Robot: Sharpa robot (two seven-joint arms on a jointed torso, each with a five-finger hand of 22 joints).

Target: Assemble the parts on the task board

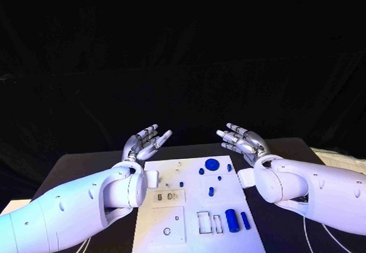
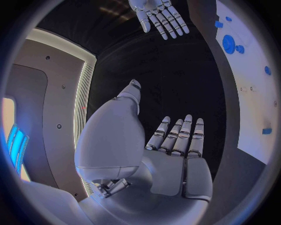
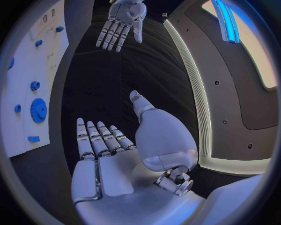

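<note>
Both hands raised beyond the far end of the white board, holding nothing.

The board point(image 1: 198, 241) lies in the middle of the black table point(image 1: 85, 167), between the two arms, and both hands sit past its far edge without touching it: the left hand point(image 1: 144, 141) off its far left corner, the right hand point(image 1: 242, 139) off its far right corner. The board is a long white plate with cut-out slots; small blue parts lie on it, among them a round disc point(image 1: 212, 164) near the far end and a long bar point(image 1: 231, 220) toward the near right. Each hand is released, palm turned inward, fingers extended and slightly apart.
</note>
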